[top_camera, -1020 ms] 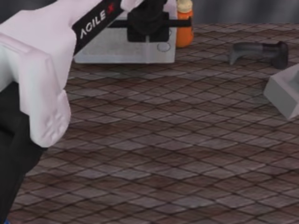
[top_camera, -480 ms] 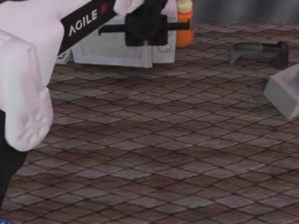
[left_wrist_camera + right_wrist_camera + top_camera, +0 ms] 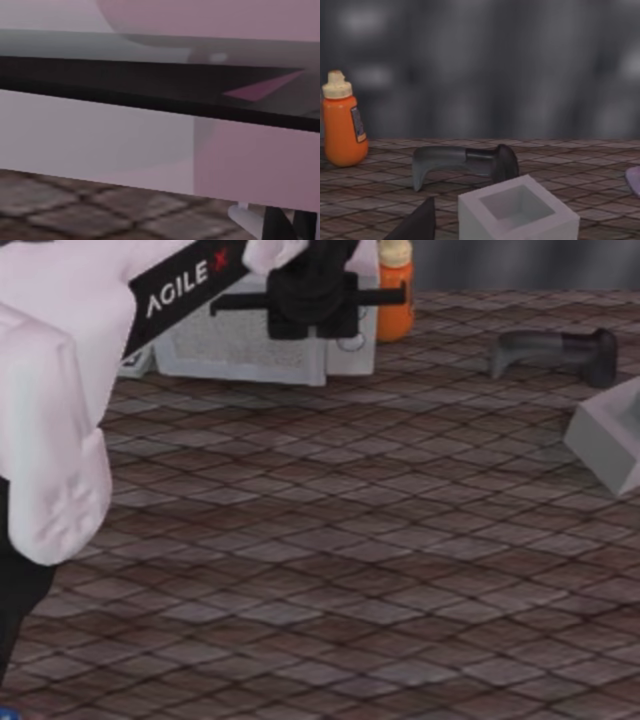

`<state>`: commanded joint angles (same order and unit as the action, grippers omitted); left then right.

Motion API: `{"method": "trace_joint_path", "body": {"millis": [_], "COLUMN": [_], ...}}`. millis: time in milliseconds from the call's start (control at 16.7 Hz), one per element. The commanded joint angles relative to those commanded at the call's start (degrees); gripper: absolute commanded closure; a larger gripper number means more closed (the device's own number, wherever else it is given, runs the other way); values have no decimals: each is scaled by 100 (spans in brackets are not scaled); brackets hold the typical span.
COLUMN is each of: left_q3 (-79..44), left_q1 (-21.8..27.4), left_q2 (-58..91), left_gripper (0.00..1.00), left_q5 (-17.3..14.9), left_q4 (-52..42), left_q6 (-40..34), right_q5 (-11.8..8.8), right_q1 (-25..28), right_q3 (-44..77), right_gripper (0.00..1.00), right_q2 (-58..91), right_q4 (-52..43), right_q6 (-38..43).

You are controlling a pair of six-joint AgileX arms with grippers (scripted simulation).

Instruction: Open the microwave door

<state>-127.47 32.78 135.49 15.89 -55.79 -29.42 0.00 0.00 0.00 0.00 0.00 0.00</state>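
The left gripper [image 3: 312,298] sits right up against the front of the microwave [image 3: 265,345] at the far left of the table, its dark body covering the seam between the microwave door [image 3: 235,340] and the knob panel. Just beside the fingers on their right stands an orange bottle [image 3: 394,300], leaving only a narrow gap at the microwave's right corner. Well apart to the right lie a dark handheld scanner [image 3: 555,352] and a grey open box [image 3: 608,435]. The wide tiled tabletop [image 3: 350,560] nearer the camera offers free passage.
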Motion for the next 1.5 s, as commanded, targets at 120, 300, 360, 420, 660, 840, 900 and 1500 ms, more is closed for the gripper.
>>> {"method": "trace_joint_path", "body": {"millis": [120, 300, 360, 420, 660, 840, 900, 1500], "left_q3": [0, 0, 0, 0, 0, 0, 0, 869], "left_q1": [0, 0, 0, 0, 0, 0, 0, -28], "left_q2": [0, 0, 0, 0, 0, 0, 0, -488], "left_gripper": [100, 100, 100, 100, 100, 100, 100, 100], "left_q5": [0, 0, 0, 0, 0, 0, 0, -189], "left_q4": [0, 0, 0, 0, 0, 0, 0, 463], "left_q6": [0, 0, 0, 0, 0, 0, 0, 399], "right_q5": [0, 0, 0, 0, 0, 0, 0, 0], "right_q1": [0, 0, 0, 0, 0, 0, 0, 0], "right_q3": [0, 0, 0, 0, 0, 0, 0, 0], "right_gripper": [0, 0, 0, 0, 0, 0, 0, 0], "right_q2": [0, 0, 0, 0, 0, 0, 0, 0], "right_q4": [0, 0, 0, 0, 0, 0, 0, 0], "right_q6": [0, 0, 0, 0, 0, 0, 0, 0]}}
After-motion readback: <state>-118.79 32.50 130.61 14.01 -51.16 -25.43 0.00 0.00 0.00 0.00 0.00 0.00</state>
